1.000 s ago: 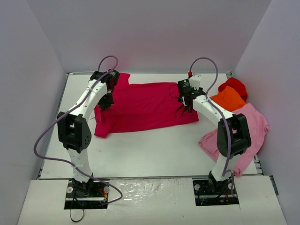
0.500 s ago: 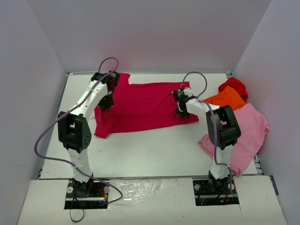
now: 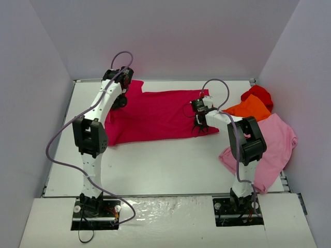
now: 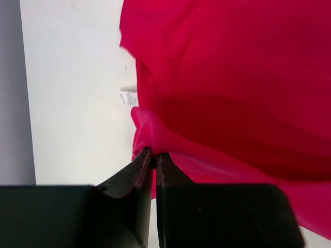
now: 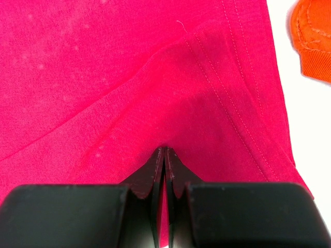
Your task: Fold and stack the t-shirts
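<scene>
Shirt: crimson shirt (image 3: 155,113) lies spread on the far half of the table (image 3: 155,165), with its long axis running left-right in the top view.
Left end effector (image 4: 150,157): jaws are closed tight on a raised pinch of crimson cloth at the shirt's left end. The cloth tents up from the table into the tips.
Right end effector (image 5: 164,155): jaws are closed to a slit. A ridge of crimson cloth puckers into the tips, so it reads as a pinch near the near-right corner, beside the hem stitching.
Key relation: the grips sit at opposite ends of the long axis with the shirt body between them. The left grip is on the near side of its end and the right grip at the near edge, so the held line runs along the near side of the cloth.
Nearer arm: each arm holds its own end. The middle of the shirt is about as far from one as from the other.
Step (my read): both ends are gripped and a lift or fold comes next. Nothing is folded or stacked yet.
Next move needs: the left arm moving its end while the right arm holds still, otherwise the fold skews.
Risk: the right pinch looks shallow and could slip.
Other shirts: the orange shirt (image 3: 252,108), red shirt (image 3: 260,93) and pink shirt (image 3: 276,142) are heaped at the table's right side. The orange one is near the crimson hem but apart from it.
</scene>
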You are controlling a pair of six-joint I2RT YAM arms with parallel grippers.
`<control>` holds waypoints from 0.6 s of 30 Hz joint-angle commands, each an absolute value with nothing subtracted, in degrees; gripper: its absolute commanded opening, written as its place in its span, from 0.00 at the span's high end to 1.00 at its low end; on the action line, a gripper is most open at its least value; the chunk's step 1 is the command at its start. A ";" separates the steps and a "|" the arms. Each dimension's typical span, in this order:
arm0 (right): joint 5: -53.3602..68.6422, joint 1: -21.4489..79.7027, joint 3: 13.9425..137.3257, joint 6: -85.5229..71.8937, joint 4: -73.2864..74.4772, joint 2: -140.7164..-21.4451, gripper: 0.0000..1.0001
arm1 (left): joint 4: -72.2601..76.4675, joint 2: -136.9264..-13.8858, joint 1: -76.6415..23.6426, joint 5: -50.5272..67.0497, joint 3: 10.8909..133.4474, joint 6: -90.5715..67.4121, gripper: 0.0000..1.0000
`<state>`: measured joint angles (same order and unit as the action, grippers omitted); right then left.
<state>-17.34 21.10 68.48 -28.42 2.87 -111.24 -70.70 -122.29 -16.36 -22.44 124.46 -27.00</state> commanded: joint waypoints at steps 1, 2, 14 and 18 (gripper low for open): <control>-17.14 21.27 65.74 -28.48 5.71 -112.32 1.00 | -73.76 -125.62 -15.73 -23.64 135.92 -23.82 1.00; -17.09 21.36 65.65 -28.48 5.62 -112.37 1.00 | -74.67 -127.22 -15.64 -23.42 138.78 -23.60 1.00; -16.74 22.28 65.98 -28.15 5.36 -112.15 1.00 | -80.98 -135.52 -14.59 -27.48 144.72 -22.98 0.37; -17.45 22.92 65.83 -28.60 5.36 -111.88 1.00 | -78.59 -131.94 -14.59 -30.05 141.47 -23.92 0.12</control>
